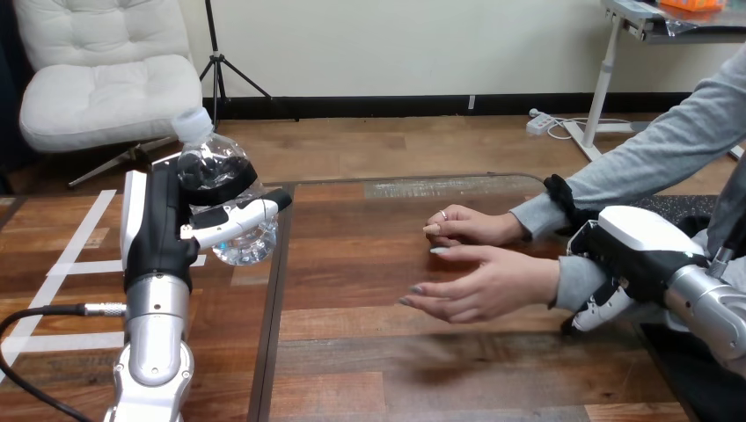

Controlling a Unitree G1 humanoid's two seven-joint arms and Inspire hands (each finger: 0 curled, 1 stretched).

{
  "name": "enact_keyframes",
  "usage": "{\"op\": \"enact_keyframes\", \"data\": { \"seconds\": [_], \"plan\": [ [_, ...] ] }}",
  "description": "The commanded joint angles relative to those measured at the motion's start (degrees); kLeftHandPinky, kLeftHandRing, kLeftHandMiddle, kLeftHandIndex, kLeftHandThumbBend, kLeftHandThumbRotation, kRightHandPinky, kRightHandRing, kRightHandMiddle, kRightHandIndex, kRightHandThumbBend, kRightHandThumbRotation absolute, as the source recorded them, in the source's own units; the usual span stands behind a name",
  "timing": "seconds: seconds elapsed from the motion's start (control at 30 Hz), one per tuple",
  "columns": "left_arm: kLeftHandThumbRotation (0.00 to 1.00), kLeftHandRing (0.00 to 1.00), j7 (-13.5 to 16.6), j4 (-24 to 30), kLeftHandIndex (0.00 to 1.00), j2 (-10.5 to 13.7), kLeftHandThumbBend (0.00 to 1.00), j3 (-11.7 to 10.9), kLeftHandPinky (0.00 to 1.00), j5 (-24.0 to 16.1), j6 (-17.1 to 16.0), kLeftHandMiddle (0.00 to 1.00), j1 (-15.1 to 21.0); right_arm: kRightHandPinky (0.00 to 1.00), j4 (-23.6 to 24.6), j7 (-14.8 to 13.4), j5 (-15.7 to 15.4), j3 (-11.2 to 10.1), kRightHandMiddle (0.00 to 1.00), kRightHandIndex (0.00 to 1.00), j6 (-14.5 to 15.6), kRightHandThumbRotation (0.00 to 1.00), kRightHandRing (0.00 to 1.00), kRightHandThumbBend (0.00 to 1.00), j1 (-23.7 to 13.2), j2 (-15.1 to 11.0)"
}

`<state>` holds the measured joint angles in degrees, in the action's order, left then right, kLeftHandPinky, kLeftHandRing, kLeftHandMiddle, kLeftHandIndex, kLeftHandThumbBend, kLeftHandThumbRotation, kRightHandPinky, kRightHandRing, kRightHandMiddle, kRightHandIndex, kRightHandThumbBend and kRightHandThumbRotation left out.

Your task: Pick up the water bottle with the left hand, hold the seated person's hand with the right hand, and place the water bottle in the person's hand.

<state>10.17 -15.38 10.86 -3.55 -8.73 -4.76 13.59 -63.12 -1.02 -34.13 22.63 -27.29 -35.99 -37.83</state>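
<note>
Plastic this thin and clear makes the water bottle (211, 163) look light, easily dented and slick to us, so we judge its broad middle the place to grip. Our left hand (158, 229) has it there, fingers wrapped round it, raised at the upper left of the frame with the cap tilted up. At right, our right hand (638, 251) curls its fingers under the person's forearm (572, 277), behind the person's open hand (479, 286) at centre.

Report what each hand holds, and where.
The left hand grips the water bottle round its body; the right hand clasps the person's forearm near the wrist.
</note>
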Motion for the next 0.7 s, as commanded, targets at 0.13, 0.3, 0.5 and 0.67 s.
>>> {"op": "enact_keyframes", "data": {
  "seconds": [0.13,0.3,0.5,0.67],
  "plan": [
    [0.00,0.37,-0.18,4.29,0.41,0.21,0.75,-0.53,0.31,0.10,-1.08,0.41,2.70,0.19,1.63,0.37,3.19,-2.72,0.31,0.32,-1.27,0.00,0.24,0.84,-1.63,1.15],
    [0.00,0.37,-0.18,4.67,0.41,0.12,0.75,-0.41,0.30,-0.10,-0.40,0.40,2.66,0.21,1.63,0.68,3.65,-2.74,0.32,0.34,-1.23,0.00,0.26,0.84,-1.75,1.05],
    [0.00,0.37,-0.49,4.74,0.41,-0.02,0.75,-0.38,0.30,0.17,-0.67,0.40,2.62,0.22,1.95,0.70,4.28,-2.91,0.34,0.37,-1.26,0.00,0.27,0.85,-1.70,0.94],
    [0.00,0.36,-0.60,5.52,0.41,-0.22,0.75,-0.13,0.30,-0.07,-0.50,0.40,2.23,0.23,2.86,1.27,4.81,-3.18,0.34,0.37,-1.19,0.00,0.28,0.84,-1.56,0.78]
  ]
}}
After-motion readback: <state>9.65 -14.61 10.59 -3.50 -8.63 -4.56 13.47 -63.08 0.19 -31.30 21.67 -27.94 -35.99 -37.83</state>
